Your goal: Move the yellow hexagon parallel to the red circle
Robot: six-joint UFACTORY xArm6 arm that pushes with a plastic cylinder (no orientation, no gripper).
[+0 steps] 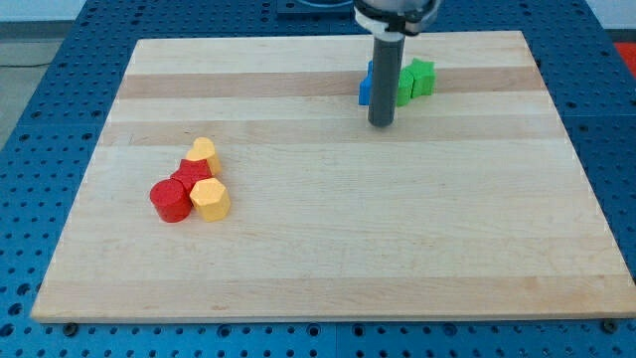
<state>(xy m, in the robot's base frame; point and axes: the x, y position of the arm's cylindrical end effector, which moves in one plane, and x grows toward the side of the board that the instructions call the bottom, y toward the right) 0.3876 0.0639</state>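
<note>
- Nearest the view's bottom, the wooden counter (328, 259) lies bare across its lower half.
- Just above that, on the view's left, the red circle (170, 200) sits with the yellow hexagon (210, 199) touching its right side; the two already lie roughly side by side.
- Behind them, a second red block (193, 173), shape unclear, presses against both, and a yellow heart-like block (203, 152) sits at the top of the cluster.
- Farther up and to the view's right, my tip (381, 124) rests on the counter well apart from that cluster, right beside a blue block (366, 88) that the rod partly hides.
- Farthest back, two green blocks (414, 80) stand just right of the rod.
- There is no hand on this rig, so no open or closed state to report.
- To do the step well, I judge the tip should travel left clear of the blue block, approach the hexagon from a free side, and nudge gently so the red circle and its neighbours stay put.
</note>
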